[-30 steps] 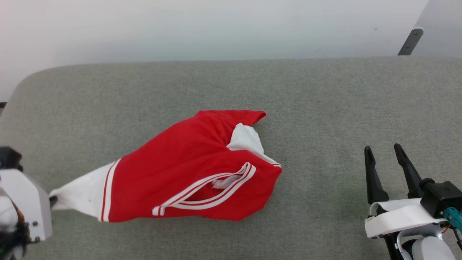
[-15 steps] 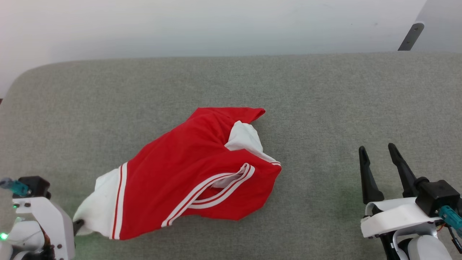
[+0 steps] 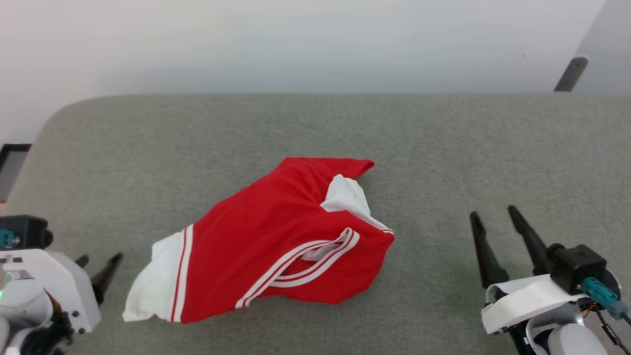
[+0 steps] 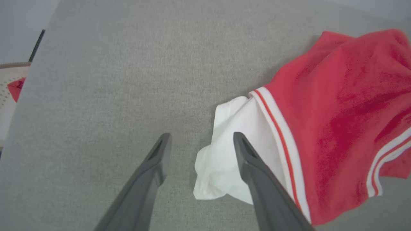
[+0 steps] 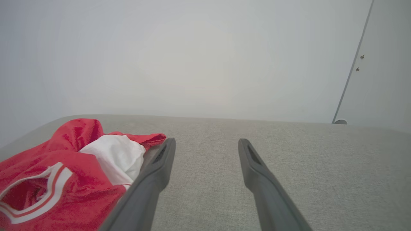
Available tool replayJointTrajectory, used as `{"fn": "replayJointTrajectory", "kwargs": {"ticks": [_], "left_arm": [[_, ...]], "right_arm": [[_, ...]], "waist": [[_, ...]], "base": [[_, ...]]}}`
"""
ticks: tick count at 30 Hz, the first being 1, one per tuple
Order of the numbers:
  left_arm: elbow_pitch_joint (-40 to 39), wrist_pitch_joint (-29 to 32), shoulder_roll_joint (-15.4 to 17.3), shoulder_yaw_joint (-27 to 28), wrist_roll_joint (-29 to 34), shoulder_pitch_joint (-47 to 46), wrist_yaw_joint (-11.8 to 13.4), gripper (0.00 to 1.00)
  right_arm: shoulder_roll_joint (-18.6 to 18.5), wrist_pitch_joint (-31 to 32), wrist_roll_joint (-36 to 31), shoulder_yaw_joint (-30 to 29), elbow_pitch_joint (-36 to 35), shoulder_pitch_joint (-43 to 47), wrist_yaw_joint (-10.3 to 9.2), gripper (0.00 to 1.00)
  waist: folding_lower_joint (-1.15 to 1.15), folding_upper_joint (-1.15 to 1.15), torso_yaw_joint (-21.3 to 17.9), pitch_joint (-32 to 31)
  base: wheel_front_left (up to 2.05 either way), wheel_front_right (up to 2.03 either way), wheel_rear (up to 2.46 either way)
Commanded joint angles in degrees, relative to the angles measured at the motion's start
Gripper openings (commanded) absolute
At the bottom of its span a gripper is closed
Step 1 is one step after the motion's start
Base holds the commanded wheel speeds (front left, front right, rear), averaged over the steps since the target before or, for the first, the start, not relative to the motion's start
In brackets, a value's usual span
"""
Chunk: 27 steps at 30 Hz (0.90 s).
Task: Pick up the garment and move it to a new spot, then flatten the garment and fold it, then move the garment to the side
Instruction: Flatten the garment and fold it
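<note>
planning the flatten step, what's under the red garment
The garment lies crumpled on the grey padded surface, which shows all around it. Its folds cover the patch beneath, so anything there cannot be seen.

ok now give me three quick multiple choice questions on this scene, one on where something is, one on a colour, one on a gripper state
1. Where does the garment lie?
A. on the grey padded surface, between the left gripper and the right gripper
B. inside a basket
C. draped over a chair

2. What colour is the garment's end panel nearest the left gripper?
A. black
B. white
C. blue

3. How does the left gripper stand?
A. shut on the garment
B. shut on nothing
C. open, gripping nothing

Answers:
1 A, the head view shows it lying on the surface with a gripper at each side.
2 B, that panel shows white in the head and left wrist views.
3 C, its fingers stand well apart in the left wrist view.
</note>
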Motion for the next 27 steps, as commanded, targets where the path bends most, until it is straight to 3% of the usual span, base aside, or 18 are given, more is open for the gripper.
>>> {"fn": "replayJointTrajectory", "kwargs": {"ticks": [1, 18, 27], "left_arm": [[-1.1, -2.1, -0.7, 0.4, 1.0, 0.9, 0.4, 1.00], [-4.4, -33.9, -10.2, 5.0, 7.1, 9.5, -1.0, 1.00], [-2.6, -42.3, -15.9, 5.3, 9.7, 12.3, -1.6, 1.00]], "right_arm": [[-0.5, 0.7, 0.7, 0.9, 0.1, 0.3, -0.02, 1.00], [-7.0, 15.1, 9.7, 11.6, -0.1, -4.7, -0.02, 1.00], [-10.8, 24.0, 13.3, 15.4, 2.0, -10.3, -0.02, 1.00]], "waist": [[0.00, 0.00, 1.3, -1.4], [0.00, 0.00, 9.0, -5.3], [0.00, 0.00, 14.0, -4.1]], "base": [[0.00, 0.00, 0.00], [0.00, 0.00, 0.00], [0.00, 0.00, 0.00]]}}
